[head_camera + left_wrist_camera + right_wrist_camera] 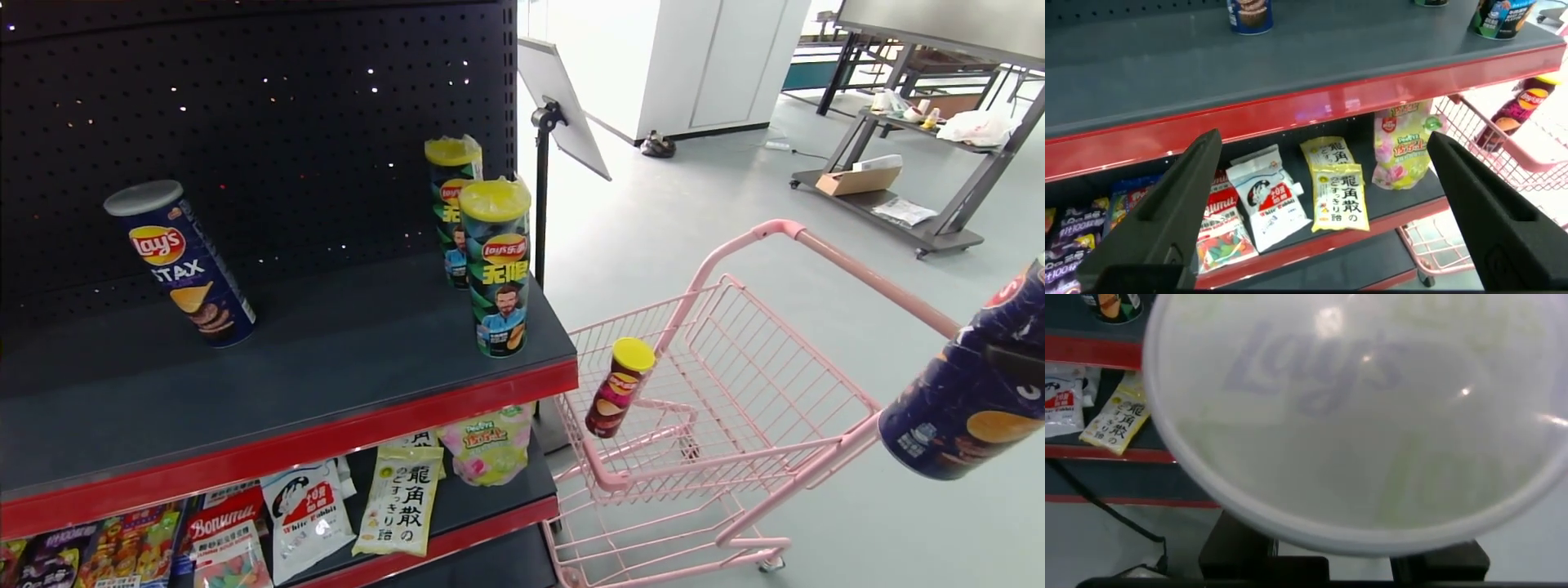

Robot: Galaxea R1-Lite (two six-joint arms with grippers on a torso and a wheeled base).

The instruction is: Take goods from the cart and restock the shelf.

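Beside the pink cart (718, 282), the right gripper (1335, 559) is clasping a dark blue chip can (971, 384), apparently mid-carry; the left gripper (1323, 139) is hanging with fingers wide. The next move is calling for upright placement on the top shelf (343, 359)

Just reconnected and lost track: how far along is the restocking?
Done: a grey-lidded navy can and two green cans stand on the top shelf. In hand: the right hand holds a second navy can. Remaining: one maroon can in the cart; the left hand is open and empty.
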